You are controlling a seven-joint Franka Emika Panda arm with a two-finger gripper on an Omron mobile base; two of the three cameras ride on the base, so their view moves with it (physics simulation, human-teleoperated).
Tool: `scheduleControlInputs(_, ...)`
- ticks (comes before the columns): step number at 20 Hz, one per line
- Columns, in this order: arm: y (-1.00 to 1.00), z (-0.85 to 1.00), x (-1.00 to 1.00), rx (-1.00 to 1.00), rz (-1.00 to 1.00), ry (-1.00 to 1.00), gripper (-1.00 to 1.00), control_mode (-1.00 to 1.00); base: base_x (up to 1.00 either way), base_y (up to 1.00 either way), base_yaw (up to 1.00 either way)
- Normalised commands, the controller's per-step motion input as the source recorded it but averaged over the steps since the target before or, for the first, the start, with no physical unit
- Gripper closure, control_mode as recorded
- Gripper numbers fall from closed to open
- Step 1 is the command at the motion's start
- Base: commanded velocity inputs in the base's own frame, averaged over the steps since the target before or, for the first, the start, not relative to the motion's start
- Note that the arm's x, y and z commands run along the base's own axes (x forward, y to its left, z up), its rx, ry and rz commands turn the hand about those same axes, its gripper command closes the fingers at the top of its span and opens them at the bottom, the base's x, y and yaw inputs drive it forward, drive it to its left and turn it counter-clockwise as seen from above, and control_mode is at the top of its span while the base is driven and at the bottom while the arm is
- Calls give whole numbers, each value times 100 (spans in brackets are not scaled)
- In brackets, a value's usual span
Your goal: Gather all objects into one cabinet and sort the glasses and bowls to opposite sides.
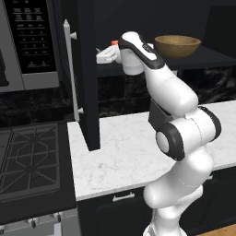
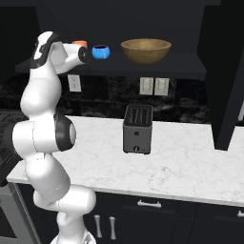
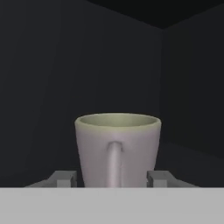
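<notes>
On the cabinet shelf point(image 2: 190, 66), left of the blue cup point(image 2: 100, 51), is the orange cup point(image 3: 117, 148); a pale mug is standing upright, mouth up, handle facing the hand camera. End effector point(image 3: 113, 178) is sitting with fingers spread either side of the mug; grip contact unclear. Wooden bowl point(image 2: 146, 50) is sitting further right.

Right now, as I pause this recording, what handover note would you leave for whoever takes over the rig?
Gripper: inside the open cabinet, fingers flanking the pale mug; contact unclear.
Things: on the shelf, seen in the right base view, orange cup at the left, blue cup beside it, wooden bowl apart to the right.
Done: all four are in one cabinet, cups and bowl on opposite sides.
Left: probably confirm the mug is seated, release, back out.
</notes>
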Motion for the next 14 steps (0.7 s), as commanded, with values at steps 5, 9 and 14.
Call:
scheduleControlInputs(5,0,9,-15,0,0,0,-100,-100,0,0,0)
scheduleControlInputs(9,0,15,-34,0,-2,0,-100,-100,0,0,0)
scheduleControlInputs(14,-6,20,-42,0,-7,1,-100,-100,0,0,0)
